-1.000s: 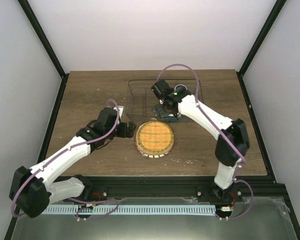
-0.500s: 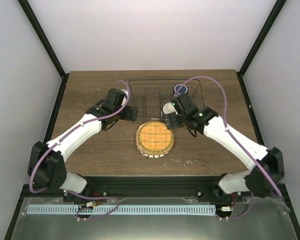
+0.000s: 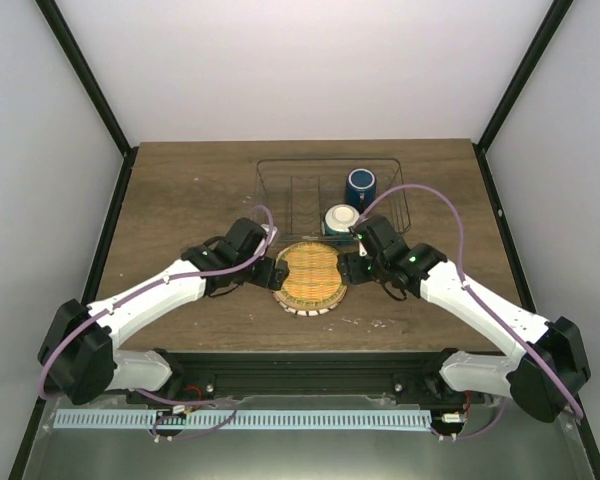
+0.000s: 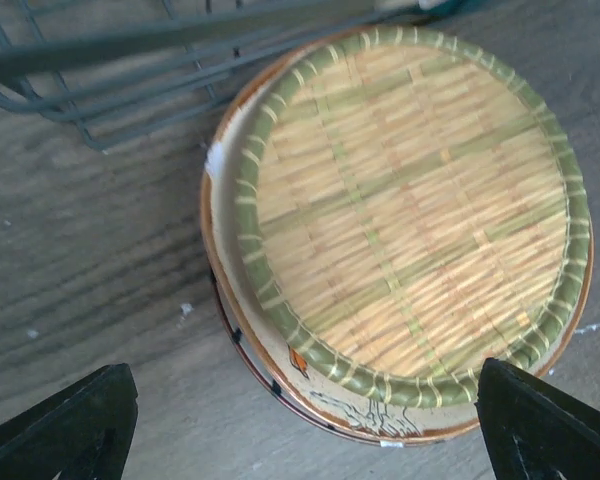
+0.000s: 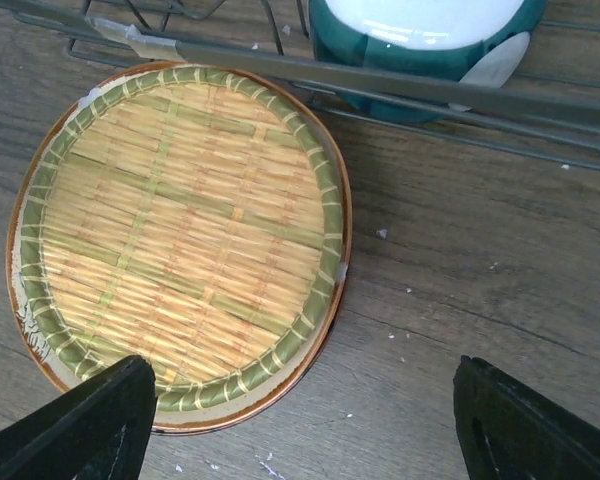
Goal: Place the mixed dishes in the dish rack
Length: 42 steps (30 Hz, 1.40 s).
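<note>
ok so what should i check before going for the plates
1. left gripper open: ok
2. right gripper open: ok
3. woven plate between both grippers, unheld: ok
4. woven plate separate from cream plate: not ok, it lies stacked on it
5. mug and bowl already in dish rack: ok
6. room for fingers under the plate rim: cannot tell

L arm is stretching in from lower left toward frame center; R arm is mirroring it from lower right. L gripper and R gripper are facing each other mid-frame, tilting down. Both are gaping wide, w/ fingers sitting at the bottom corners of each wrist view.
</note>
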### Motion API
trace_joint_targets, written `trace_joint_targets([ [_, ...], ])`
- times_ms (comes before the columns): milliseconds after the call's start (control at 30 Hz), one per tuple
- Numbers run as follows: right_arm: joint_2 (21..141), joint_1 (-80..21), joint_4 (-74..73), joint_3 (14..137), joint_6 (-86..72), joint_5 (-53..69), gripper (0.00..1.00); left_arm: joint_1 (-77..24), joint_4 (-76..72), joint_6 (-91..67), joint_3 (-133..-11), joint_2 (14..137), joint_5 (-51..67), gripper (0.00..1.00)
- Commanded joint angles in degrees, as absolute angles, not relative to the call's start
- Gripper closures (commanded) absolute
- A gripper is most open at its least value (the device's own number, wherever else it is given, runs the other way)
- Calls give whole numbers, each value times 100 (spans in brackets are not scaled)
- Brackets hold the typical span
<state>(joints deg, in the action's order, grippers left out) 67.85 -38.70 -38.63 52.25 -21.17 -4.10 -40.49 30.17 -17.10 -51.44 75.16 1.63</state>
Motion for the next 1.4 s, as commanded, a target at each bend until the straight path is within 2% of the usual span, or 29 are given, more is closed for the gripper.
trace_joint_targets([
  [0, 6701, -3859, -3538, 5113, -2385, -212, 17, -4164, 2727, -1980, -4976, 7561, 431, 7],
  [133, 6651, -3867, -3623, 5055, -2440, -258, 14, -4220, 2521, -2012, -4950, 7795, 508, 8],
  [367, 6555, -3868, -3787, 5010, -2483, -384, 0, -4285, 2093, -2023, -4924, 8235, 580, 9],
  [767, 6437, -3867, -3917, 5008, -2486, -504, 0, -4308, 1675, -2039, -4957, 8764, 677, 18],
  [1367, 6520, -3876, -4017, 5001, -2480, -541, 0, -4310, 1539, -2022, -4826, 8921, 491, 19],
])
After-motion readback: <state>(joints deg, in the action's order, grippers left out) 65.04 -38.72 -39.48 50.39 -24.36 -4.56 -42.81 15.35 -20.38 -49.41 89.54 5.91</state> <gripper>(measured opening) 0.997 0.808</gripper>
